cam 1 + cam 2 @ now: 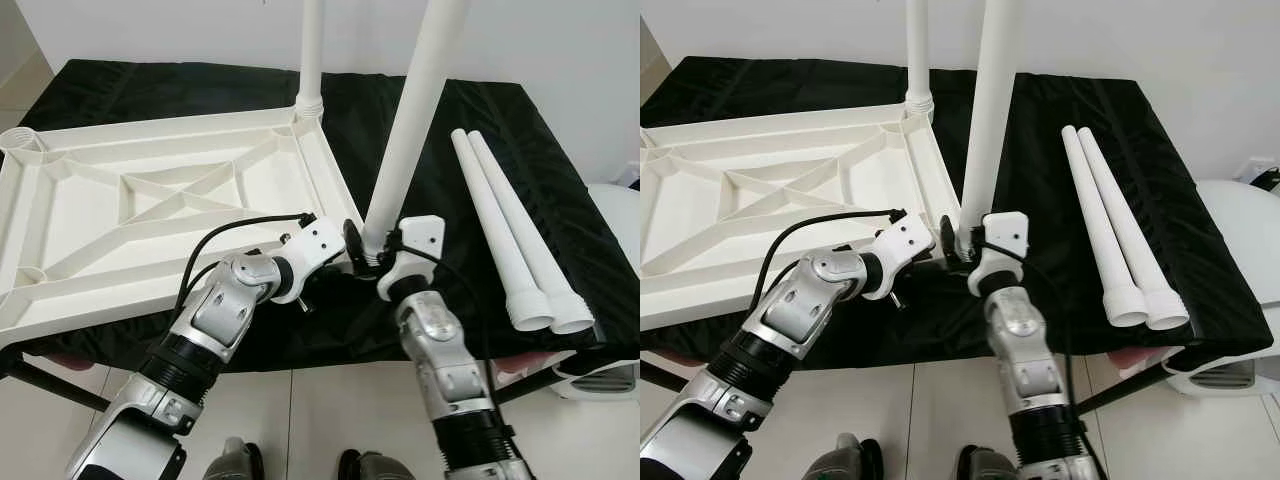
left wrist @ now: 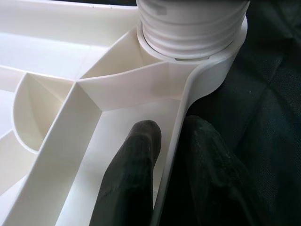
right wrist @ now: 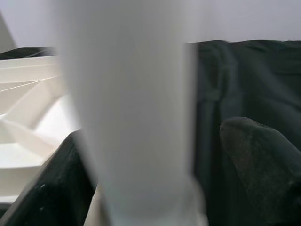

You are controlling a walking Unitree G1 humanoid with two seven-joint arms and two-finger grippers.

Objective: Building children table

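Both silver arms reached forward from the near edge of a table draped in black cloth. On it lay a white tabletop upside down, ribs up, with one white leg standing upright in its far right corner socket. At the near right corner, the left gripper pinched the tabletop's rim, one finger inside the wall and the other outside. Just beside it, the right gripper straddled the base of a second leg that leaned slightly in that corner's socket; whether its fingers actually pressed it could not be told. Two spare legs lay side by side on the cloth to the right.
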